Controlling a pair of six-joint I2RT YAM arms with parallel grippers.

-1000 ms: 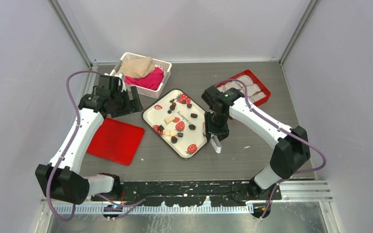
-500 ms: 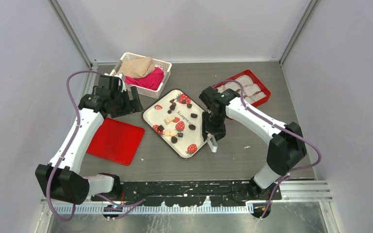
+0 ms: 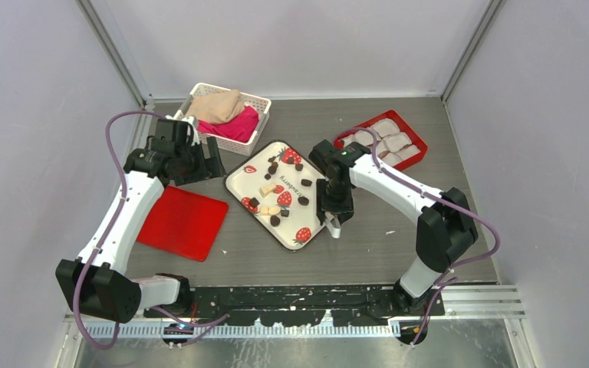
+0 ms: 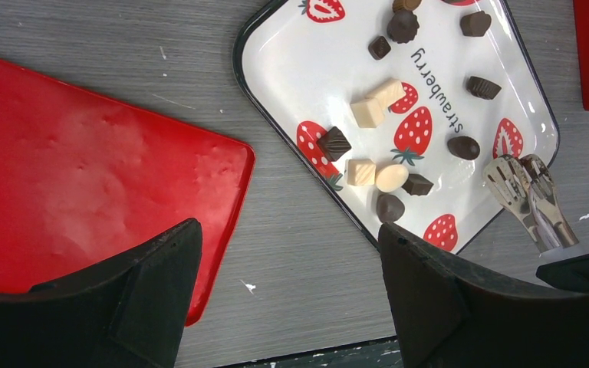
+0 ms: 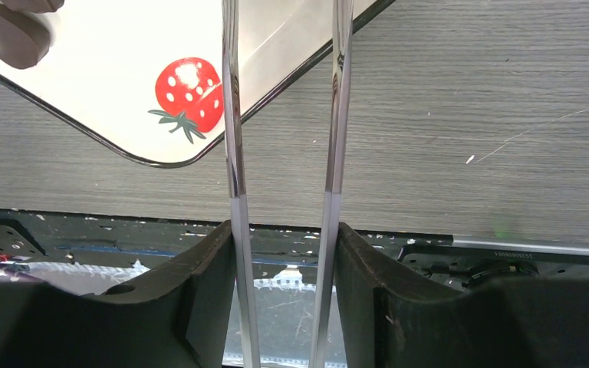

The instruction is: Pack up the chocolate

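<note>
Several small dark chocolates (image 3: 304,201) lie on a white strawberry-print tray (image 3: 245,175) mid-table, mixed with a few cream pieces (image 4: 367,113). The dark lumps also show in the left wrist view (image 4: 464,146), and two in the right wrist view (image 5: 11,34). My right gripper (image 3: 333,208) (image 5: 284,238) holds metal tongs (image 5: 231,153), whose two arms stay apart. The tong tips (image 4: 529,201) hang over the tray's near right corner and hold nothing. My left gripper (image 3: 208,165) (image 4: 287,230) is open and empty, above the table between the tray and a red lid (image 4: 84,176).
A red box (image 3: 387,138) with pale liners stands at the back right. A white basket (image 3: 226,115) with cloths stands at the back left. The red lid (image 3: 182,222) lies flat left of the tray. The arms' black base rail (image 3: 307,295) runs along the near edge.
My right arm has moved slightly left and down with the tongs. The left arm has not moved.
</note>
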